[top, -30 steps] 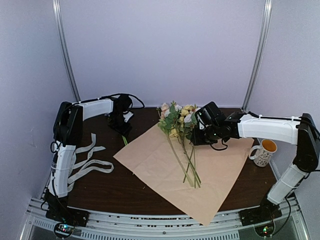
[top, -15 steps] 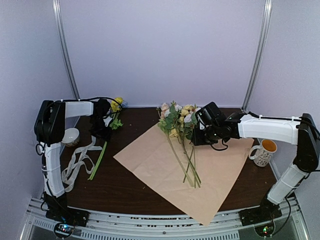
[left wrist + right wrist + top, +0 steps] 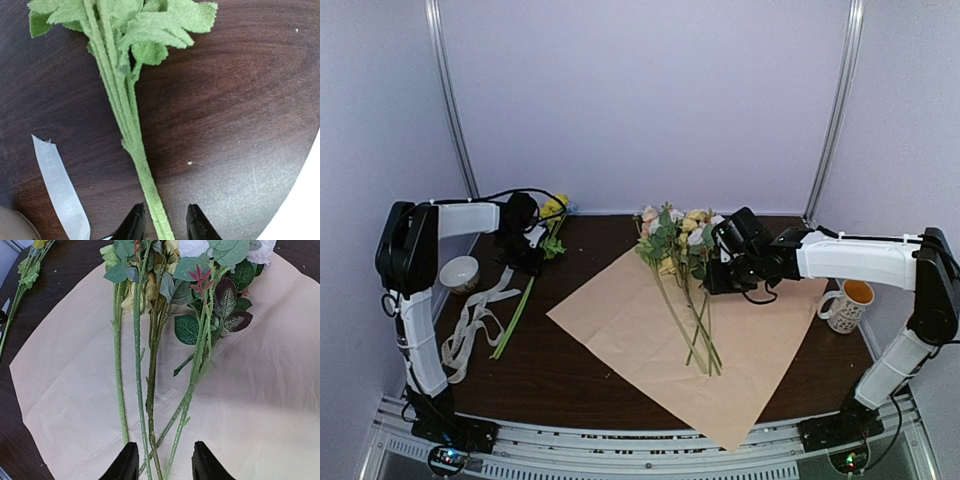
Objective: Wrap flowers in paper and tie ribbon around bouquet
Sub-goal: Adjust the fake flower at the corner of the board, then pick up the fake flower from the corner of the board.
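We would centre the left end effector [image 3: 166,222], jaws apart astride the stray flower stem [image 3: 132,140], then pinch gently; that stem is thin, fuzzy, green, on the dark wood tabletop [image 3: 240,125] beside the satin ribbon [image 3: 60,185]; the right end effector [image 3: 162,460], also open, hovers over the flowers [image 3: 187,329] on creased tan paper [image 3: 270,400]

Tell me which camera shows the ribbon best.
Top external: the whole ribbon lies looped on the table's left side. The left wrist view catches only one cut end beside a flower stem; the right wrist view shows no ribbon clearly.
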Robot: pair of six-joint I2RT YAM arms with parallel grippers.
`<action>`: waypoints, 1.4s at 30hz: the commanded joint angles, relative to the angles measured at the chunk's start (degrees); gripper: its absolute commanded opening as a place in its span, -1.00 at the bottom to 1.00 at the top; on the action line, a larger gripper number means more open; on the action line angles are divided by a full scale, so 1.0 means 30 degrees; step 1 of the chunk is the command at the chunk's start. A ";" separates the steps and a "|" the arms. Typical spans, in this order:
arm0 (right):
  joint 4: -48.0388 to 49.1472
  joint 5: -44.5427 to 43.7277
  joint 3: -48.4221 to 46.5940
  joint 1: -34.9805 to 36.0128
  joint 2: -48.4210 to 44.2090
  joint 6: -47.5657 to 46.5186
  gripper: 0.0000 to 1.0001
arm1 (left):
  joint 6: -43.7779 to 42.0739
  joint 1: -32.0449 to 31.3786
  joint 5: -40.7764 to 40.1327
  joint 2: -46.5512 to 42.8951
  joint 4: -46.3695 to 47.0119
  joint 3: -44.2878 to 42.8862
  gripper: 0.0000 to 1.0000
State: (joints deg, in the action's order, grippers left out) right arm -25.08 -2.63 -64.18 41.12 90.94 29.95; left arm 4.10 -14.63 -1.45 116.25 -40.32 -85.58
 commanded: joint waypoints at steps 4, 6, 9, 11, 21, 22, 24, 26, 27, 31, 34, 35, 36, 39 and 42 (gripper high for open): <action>-0.0004 -0.0401 0.0182 0.0084 -0.0691 -0.0122 -0.23 | 0.0292 -0.0007 0.0257 0.0978 0.0362 -0.0561 -0.42; -0.0136 -0.0511 0.0198 0.0064 -0.0749 -0.0161 -0.23 | 0.0451 -0.0015 0.0196 0.1301 0.0217 -0.0751 -0.46; -0.0320 -0.0529 0.0142 0.0062 -0.0694 -0.0250 -0.23 | 0.0524 -0.0013 0.0473 0.1644 0.0176 -0.0848 -0.51; -0.0341 -0.0502 0.0086 0.0062 -0.0685 -0.0244 -0.23 | 0.0487 0.0000 0.0484 0.1810 0.0215 -0.0880 -0.53; -0.0195 -0.0510 0.0207 0.0076 -0.0726 -0.0288 -0.23 | 0.0294 -0.0003 0.1671 0.1250 0.0691 -0.0372 -0.70; -0.0220 -0.0504 0.0197 0.0071 -0.0675 -0.0295 -0.23 | 0.0281 -0.0013 0.1779 0.1052 0.0859 -0.0288 -0.73; -0.0274 -0.0505 0.0184 0.0062 -0.0678 -0.0331 -0.23 | 0.0134 -0.0011 0.2015 0.0939 0.0944 -0.0293 -0.82; -0.0239 -0.0528 0.0243 0.0062 -0.0729 -0.0317 -0.23 | 0.0099 -0.0011 0.1948 0.0977 0.0893 -0.0330 -0.97; -0.0226 -0.0543 0.0271 0.0069 -0.0782 -0.0328 -0.23 | 0.0128 -0.0011 0.1839 0.1018 0.0869 -0.0330 -1.00; -0.0278 -0.0652 0.0395 0.0076 -0.0948 -0.0350 -0.23 | 0.0401 -0.0014 0.2135 0.0744 0.0879 -0.0360 -1.00; -0.0341 -0.0704 0.0392 0.0063 -0.0978 -0.0405 -0.22 | 0.0558 0.0000 0.2843 -0.0082 0.1252 -0.0094 -1.00; -0.0334 -0.0704 0.0396 0.0065 -0.0992 -0.0394 -0.22 | 0.0687 0.0002 0.2999 -0.0517 0.1518 0.0146 -1.00; -0.0318 -0.0704 0.0408 0.0062 -0.0987 -0.0382 -0.22 | 0.0795 -0.0013 0.3036 -0.0938 0.1830 0.0425 -1.00; -0.0213 -0.0684 0.0449 0.0061 -0.0975 -0.0351 -0.22 | 0.1129 -0.0015 0.3246 -0.2107 0.2769 0.1102 -1.00; -0.0273 -0.0672 0.0391 0.0062 -0.0956 -0.0347 -0.22 | 0.1515 -0.0011 0.4054 -0.2864 0.3531 0.1487 -1.00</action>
State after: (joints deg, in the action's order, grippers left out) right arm -25.56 -3.09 -63.57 41.12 89.45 29.69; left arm 6.48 -14.57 6.81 112.68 -35.90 -82.17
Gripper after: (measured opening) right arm 0.389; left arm 0.019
